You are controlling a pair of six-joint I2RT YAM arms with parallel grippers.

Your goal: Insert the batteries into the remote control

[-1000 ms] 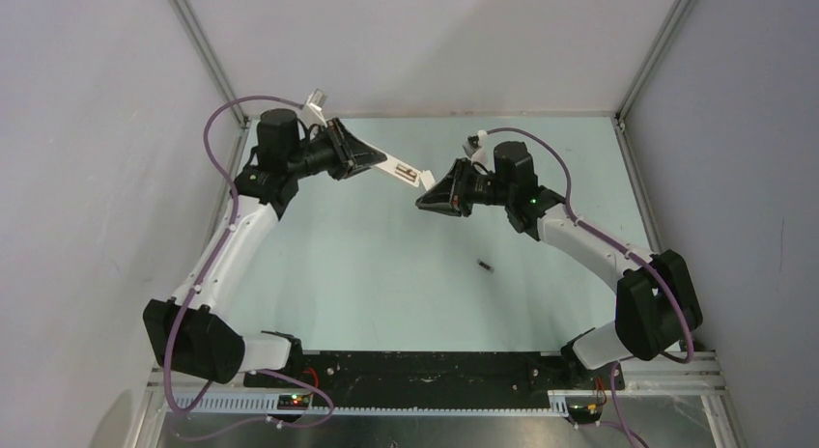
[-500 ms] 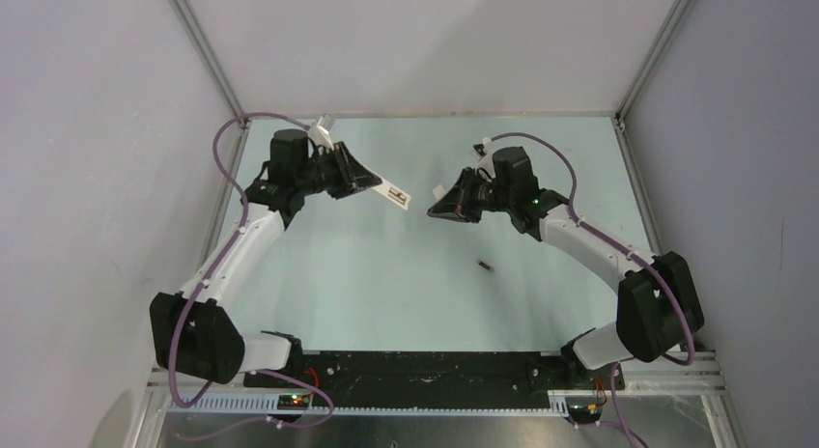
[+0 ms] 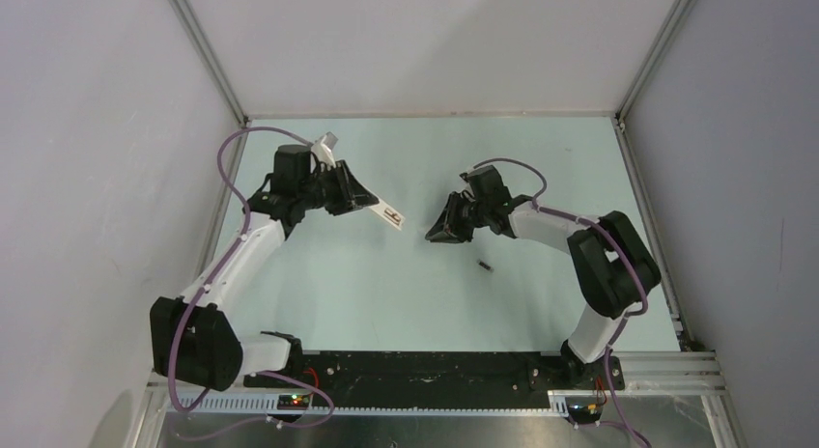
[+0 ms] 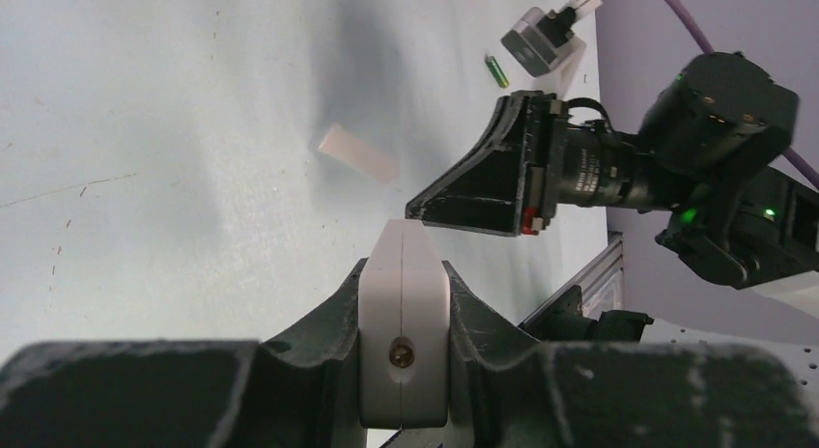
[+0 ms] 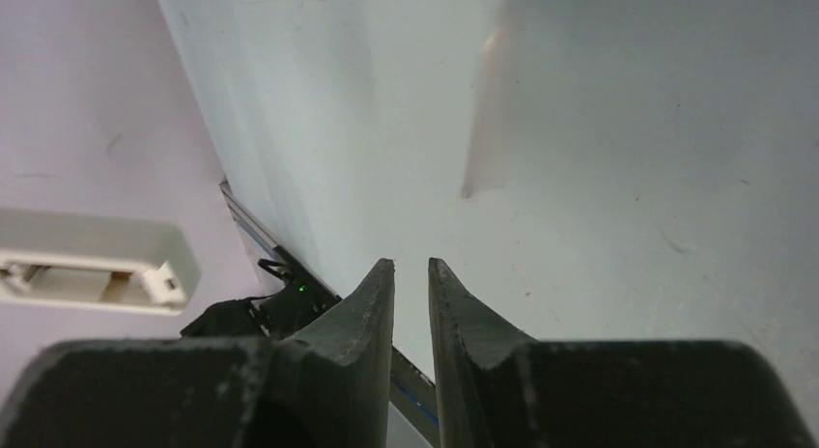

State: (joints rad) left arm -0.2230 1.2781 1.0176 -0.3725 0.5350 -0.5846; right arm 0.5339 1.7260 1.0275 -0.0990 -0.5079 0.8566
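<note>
My left gripper (image 3: 370,203) is shut on the white remote control (image 3: 390,215) and holds it above the table, its free end pointing at the right gripper. In the left wrist view the remote (image 4: 404,322) sits clamped between the fingers. The right wrist view shows the remote (image 5: 92,260) with its battery recess uncovered. My right gripper (image 3: 432,236) is empty, its jaws a narrow gap apart (image 5: 410,263). One dark battery (image 3: 485,266) lies on the table below the right gripper; it also shows in the left wrist view (image 4: 496,70). No second battery shows.
A small flat white cover piece (image 4: 357,154) is on or just above the table under the right gripper's tip; it looks blurred in the right wrist view (image 5: 486,120). Grey walls with metal posts enclose the table on three sides.
The right gripper has let go of the white cover piece and dropped lower toward the table. The left gripper has pulled back left and down with the remote, widening the gap between the grippers.
</note>
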